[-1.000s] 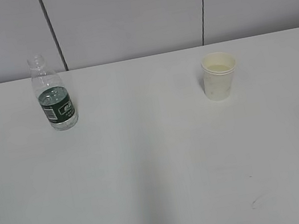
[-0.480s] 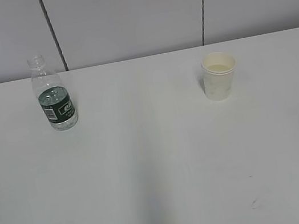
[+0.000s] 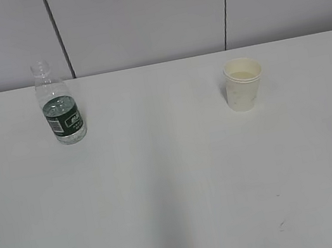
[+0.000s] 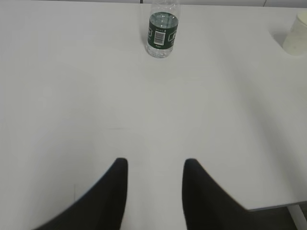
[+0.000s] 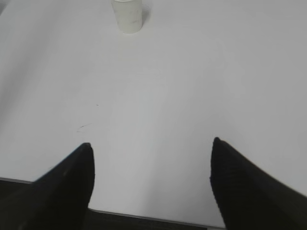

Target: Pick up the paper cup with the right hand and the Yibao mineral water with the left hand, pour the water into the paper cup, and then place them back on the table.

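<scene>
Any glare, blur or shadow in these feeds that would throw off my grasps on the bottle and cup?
Exterior view: even, soft light, no glare; the Yibao mineral water and paper cup are sharp, with faint shadows. Left wrist view: the bottle is crisp, the open left gripper soft-edged. Right wrist view: the cup's rim is cropped at the top edge, the open right gripper blurred.

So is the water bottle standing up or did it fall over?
Standing up. The water bottle sits on its base on the table, open neck pointing up, with no cap on. Nothing is touching it.

Yibao mineral water (image 4: 162, 28) neck cut off by left wrist view's top edge; paper cup (image 5: 127, 14) rim cropped likewise.
</scene>
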Available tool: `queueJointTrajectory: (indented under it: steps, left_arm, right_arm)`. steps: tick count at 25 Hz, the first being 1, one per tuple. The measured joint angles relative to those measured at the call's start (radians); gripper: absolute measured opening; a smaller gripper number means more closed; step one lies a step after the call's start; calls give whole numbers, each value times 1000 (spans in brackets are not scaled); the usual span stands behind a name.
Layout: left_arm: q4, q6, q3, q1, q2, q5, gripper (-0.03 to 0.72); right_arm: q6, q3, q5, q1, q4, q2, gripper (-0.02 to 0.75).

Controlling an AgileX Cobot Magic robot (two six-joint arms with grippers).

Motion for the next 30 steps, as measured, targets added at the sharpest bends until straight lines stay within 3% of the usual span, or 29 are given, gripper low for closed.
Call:
queueJointTrajectory:
  steps: [30]
  left_arm:
    - [0, 0, 0, 0, 0, 0, 245]
  right_arm:
    - [0, 0, 0, 0, 0, 0, 585]
